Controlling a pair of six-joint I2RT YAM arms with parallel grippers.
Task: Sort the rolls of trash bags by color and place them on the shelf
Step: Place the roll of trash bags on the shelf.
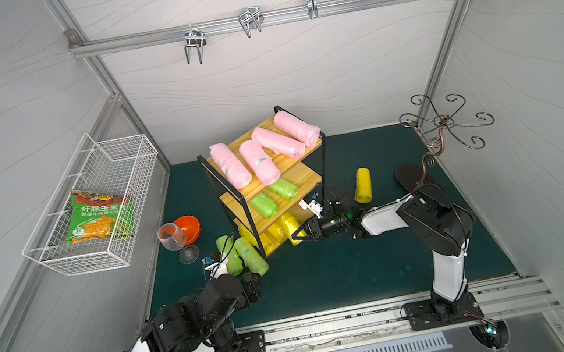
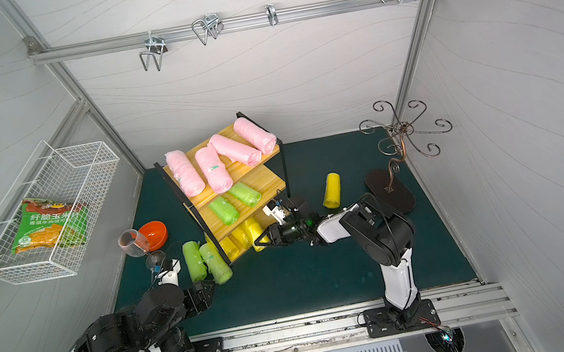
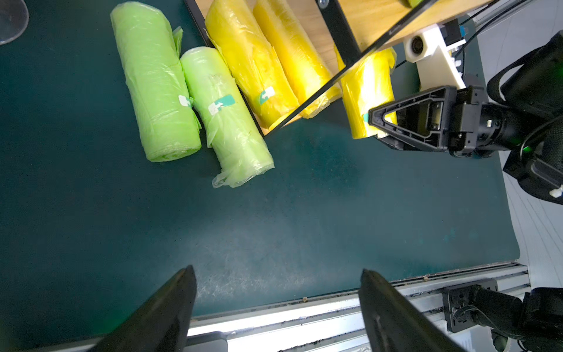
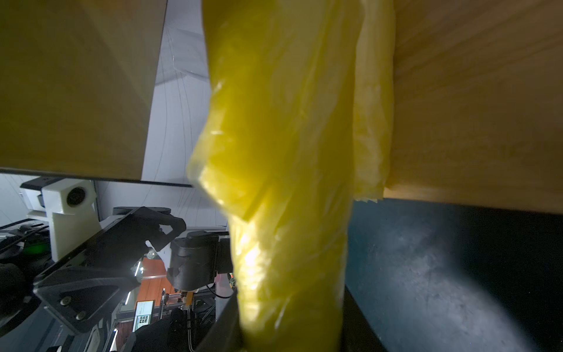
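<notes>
The shelf [image 1: 302, 177] [image 2: 262, 180] stands at mid-mat with several pink rolls [image 1: 259, 161] on its top board. Two green rolls [image 1: 264, 205] lie on the middle board and yellow rolls [image 1: 274, 230] on the bottom one. My right gripper [image 1: 300, 235] [image 3: 380, 122] [image 4: 288, 323] is shut on a yellow roll [image 1: 290, 224] [image 3: 365, 91] [image 4: 286, 183] at the bottom board's front right corner. Two more green rolls [image 1: 228, 255] [image 3: 158, 85] [image 3: 225, 115] lie on the mat left of the shelf. My left gripper [image 1: 252, 286] [image 3: 277, 274] hangs open just in front of them, empty. One yellow roll [image 1: 362, 184] [image 2: 331, 190] lies on the mat right of the shelf.
A wine glass [image 1: 176, 239] and a red bowl [image 1: 188, 228] stand left of the shelf, close to the left arm. A white wire basket [image 1: 54, 257] on the left wall holds a snack packet [image 1: 97, 215]. A metal hook stand [image 1: 442, 126] occupies the back right corner.
</notes>
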